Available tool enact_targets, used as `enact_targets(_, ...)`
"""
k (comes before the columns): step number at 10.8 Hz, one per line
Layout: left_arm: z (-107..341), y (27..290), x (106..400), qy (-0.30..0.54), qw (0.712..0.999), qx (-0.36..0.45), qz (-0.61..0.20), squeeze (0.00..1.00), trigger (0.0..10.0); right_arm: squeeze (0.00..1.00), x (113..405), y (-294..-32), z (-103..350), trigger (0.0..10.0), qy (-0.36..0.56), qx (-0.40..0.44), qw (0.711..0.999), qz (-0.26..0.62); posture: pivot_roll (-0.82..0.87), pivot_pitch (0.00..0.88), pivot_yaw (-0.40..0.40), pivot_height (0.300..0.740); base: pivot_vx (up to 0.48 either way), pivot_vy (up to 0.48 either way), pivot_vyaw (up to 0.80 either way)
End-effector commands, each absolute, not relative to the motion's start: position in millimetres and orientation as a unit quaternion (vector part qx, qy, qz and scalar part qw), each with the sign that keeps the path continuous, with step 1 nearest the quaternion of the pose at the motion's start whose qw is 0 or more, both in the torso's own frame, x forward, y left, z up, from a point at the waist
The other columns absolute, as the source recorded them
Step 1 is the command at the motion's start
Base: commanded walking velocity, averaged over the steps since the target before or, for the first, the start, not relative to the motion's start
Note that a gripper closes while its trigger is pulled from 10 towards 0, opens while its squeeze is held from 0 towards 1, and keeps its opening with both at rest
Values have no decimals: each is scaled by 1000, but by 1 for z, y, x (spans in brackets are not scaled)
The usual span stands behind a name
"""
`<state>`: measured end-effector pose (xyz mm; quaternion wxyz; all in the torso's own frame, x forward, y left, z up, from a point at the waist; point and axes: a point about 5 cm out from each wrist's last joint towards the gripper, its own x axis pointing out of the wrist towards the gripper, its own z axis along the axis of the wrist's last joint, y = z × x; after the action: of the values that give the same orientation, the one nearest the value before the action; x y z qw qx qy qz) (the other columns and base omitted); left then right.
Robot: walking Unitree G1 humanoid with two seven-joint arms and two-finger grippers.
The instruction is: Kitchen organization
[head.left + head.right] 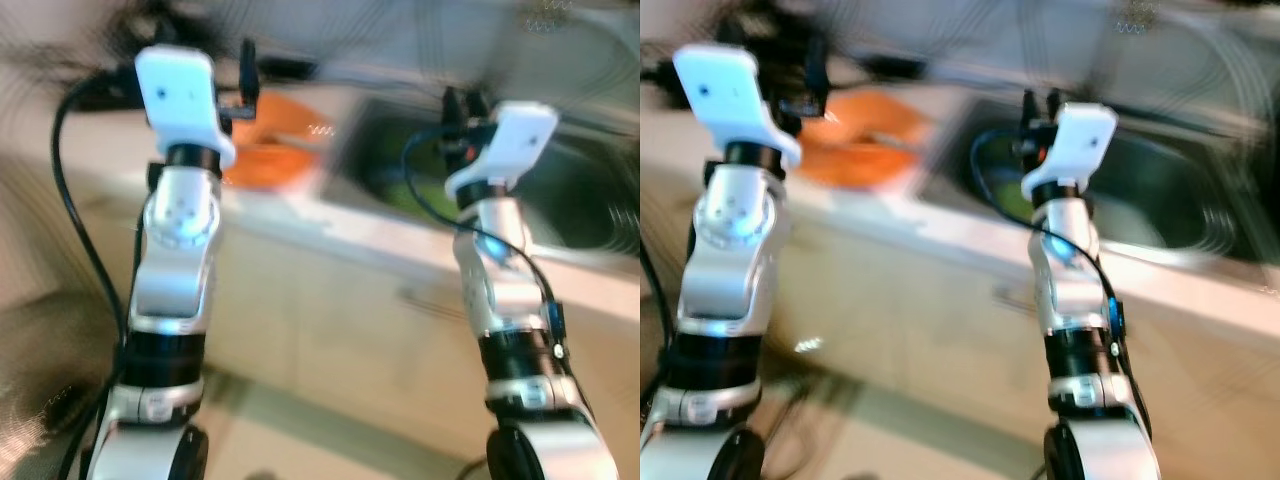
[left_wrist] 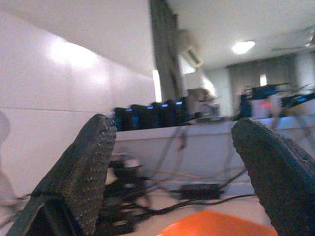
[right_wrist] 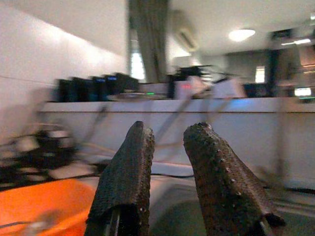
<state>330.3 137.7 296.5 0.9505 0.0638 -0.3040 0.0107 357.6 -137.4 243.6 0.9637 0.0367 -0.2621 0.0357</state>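
Two arms reach over a pale stone counter point(image 1: 300, 225). Left gripper point(image 2: 172, 162) gapes wide, empty, above a round orange plastic bowl point(image 1: 270, 150); right gripper point(image 3: 165, 162), narrowly parted, empty, hovers over a steel sink point(image 1: 1140, 210).

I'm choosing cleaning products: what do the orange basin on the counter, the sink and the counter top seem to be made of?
The round orange basin looks like plastic: saturated uniform colour, soft sheen. The grey recessed sink seems stainless steel, with a dull metallic shine and curved streaks. The pale counter top could be stone or laminate; motion blur leaves that open.
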Motion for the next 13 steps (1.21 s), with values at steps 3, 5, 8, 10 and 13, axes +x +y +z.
enact_targets(3, 263, 129, 333, -248, 967, 49, -22, 0, 10000, 0, 358, -142, 242, 10000, -254, 44, 966, 29, 166, 98, -18, 740, 0, 0, 0)
enact_targets(5, 239, 117, 325, -223, 972, 47, -59, 0, 10000, 0, 357, -144, 236, 10000, -247, 44, 968, 25, 166, 100, -20, 740, 0, 0, 0)
enact_targets(8, 212, 109, 317, -195, 970, 106, -102, 0, 10000, 0, 356, -141, 212, 10000, -212, 47, 976, 28, 174, 94, -21, 740, 0, 0, 0)
enact_targets(10, 216, 112, 321, -202, 958, 177, -95, 0, 10000, 0, 356, -140, 209, 10000, -206, 51, 977, 29, 174, 89, -19, 740, 0, 0, 0)
enact_targets(13, 224, 109, 337, -211, 899, 372, -93, 0, 10000, 0, 356, -135, 207, 10000, -203, 54, 977, 31, 177, 78, -8, 740, 0, 0, 0)
